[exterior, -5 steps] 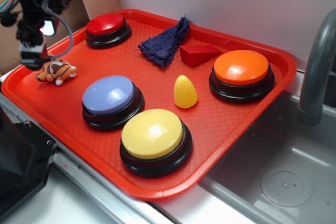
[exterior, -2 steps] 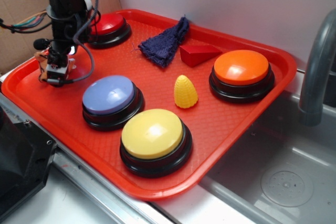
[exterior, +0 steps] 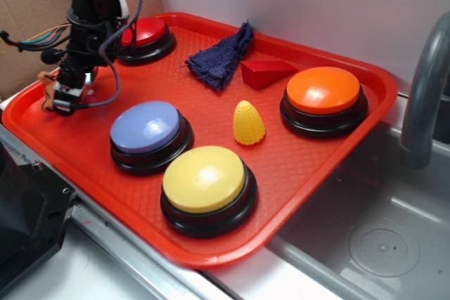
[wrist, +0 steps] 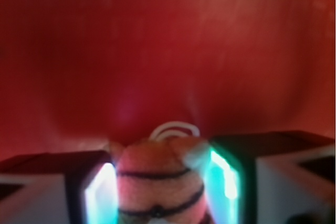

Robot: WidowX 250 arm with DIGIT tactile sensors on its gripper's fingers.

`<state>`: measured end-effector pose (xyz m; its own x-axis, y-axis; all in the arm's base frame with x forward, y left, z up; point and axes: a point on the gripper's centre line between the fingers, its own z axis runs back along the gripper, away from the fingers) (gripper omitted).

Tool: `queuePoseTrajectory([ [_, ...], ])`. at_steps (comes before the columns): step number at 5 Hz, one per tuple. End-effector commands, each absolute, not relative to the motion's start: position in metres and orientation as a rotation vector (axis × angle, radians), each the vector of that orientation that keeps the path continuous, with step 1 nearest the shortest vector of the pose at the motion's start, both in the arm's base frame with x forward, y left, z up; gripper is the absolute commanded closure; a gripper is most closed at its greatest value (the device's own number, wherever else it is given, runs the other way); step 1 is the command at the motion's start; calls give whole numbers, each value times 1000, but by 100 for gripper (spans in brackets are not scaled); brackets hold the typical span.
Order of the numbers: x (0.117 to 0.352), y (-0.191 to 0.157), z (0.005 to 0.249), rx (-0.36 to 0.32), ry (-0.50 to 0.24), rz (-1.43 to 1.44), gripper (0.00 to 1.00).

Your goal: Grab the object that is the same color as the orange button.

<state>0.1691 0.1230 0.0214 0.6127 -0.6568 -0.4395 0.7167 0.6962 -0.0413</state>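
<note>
Clamping the plush tiger [wrist: 157, 187] between both pads, the gripper [exterior: 65, 93] sits at the left edge of the red tray [exterior: 211, 121], upper left of frame; soft and light, the toy should compress safely when squeezed across its striped body.

No text, label, brand, number or sign can be read in either view; the wrist view is too blurred for any.

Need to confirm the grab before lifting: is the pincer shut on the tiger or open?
Shut on it. In the wrist view both pads flank the plush tiger with no gap showing; the pincer is down at the tray.
</note>
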Motion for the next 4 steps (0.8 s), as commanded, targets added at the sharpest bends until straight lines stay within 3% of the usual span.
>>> queuePoseTrajectory([
  [1,166,124,49,215,304,-560,100],
  [2,187,86,74,202,77,-298,100],
  [3,198,44,116,157,-26,-42,100],
  [4,204,21,154,77,-54,146,100],
])
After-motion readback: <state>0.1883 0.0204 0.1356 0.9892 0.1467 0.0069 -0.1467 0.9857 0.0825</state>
